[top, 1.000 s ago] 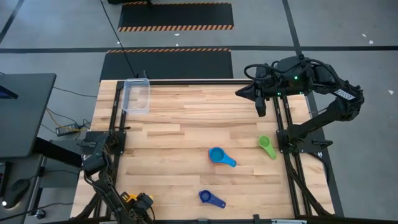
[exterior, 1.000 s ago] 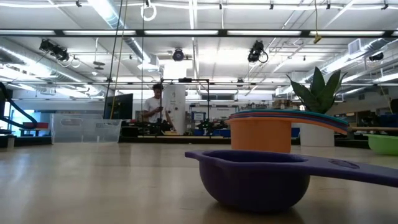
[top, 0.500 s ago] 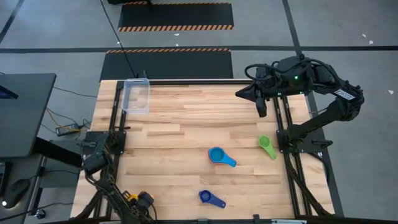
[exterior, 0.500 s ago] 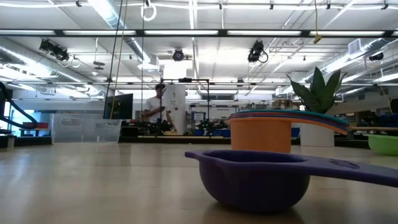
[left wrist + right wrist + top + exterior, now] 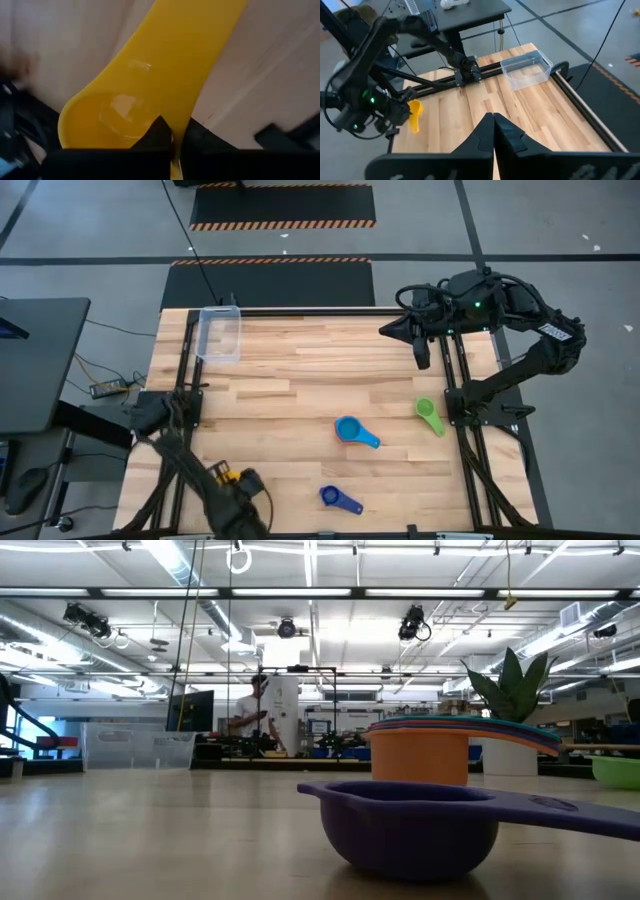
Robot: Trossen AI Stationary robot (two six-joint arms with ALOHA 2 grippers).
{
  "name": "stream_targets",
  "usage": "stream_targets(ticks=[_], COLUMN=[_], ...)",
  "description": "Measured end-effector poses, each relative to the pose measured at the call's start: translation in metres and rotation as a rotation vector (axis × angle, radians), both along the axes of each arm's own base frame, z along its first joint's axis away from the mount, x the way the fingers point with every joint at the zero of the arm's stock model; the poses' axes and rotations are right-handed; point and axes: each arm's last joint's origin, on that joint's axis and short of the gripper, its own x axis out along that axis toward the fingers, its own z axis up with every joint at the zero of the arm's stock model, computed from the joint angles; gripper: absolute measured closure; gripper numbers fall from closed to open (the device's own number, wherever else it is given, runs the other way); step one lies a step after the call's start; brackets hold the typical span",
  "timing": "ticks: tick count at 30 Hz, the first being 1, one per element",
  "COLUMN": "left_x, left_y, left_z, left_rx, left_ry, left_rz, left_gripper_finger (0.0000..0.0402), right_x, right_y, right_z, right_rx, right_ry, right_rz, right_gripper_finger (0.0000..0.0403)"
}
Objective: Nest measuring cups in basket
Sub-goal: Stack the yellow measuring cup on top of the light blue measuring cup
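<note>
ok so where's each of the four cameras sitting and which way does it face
High: above the table, looking straight down; both arms show.
Low: at tabletop height, level past the purple cup; no arm.
Left wrist: on the left gripper, shut on the yellow cup.
Right wrist: behind the shut right gripper, facing the basket.
High and right wrist share the basket.

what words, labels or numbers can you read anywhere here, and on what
None can be read.
White label on the stand beyond the table in the right wrist view: dark marks, too blurred to read.
Measuring cups, such as the yellow cup in the left hand and the purple cup in the low view: no size marks can be seen.
Clear basket: no label visible.
</note>
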Motion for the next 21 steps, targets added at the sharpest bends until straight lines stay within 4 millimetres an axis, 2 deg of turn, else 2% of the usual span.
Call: stream_targets(ticks=[6, 11, 17, 21], left_x=[0.028, 0.06, 0.095, 0.109], left_y=[0.052, 0.099, 0.163, 0.203], left_z=[0.051, 0.083, 0.086, 0.085], left_rx=[-0.095, -0.14, -0.152, -0.115], left_ry=[-0.182, -0.413, -0.45, -0.459], left_rz=[-0.026, -0.191, -0.312, -0.398], left_gripper_finger=[0.0389, 0.0389, 0.0389, 0.0389], right_x=[-0.013, -0.028, -0.038, -0.039], right_y=[0.0, 0.0, 0.0, -0.002], right_z=[0.005, 0.01, 0.011, 0.009], right_rx=[-0.059, -0.107, -0.111, -0.138], right_ry=[-0.025, -0.04, -0.041, -0.015], right_rz=[0.025, 0.043, 0.022, -0.041], right_gripper_finger=[0.0398, 0.0398, 0.0398, 0.0398])
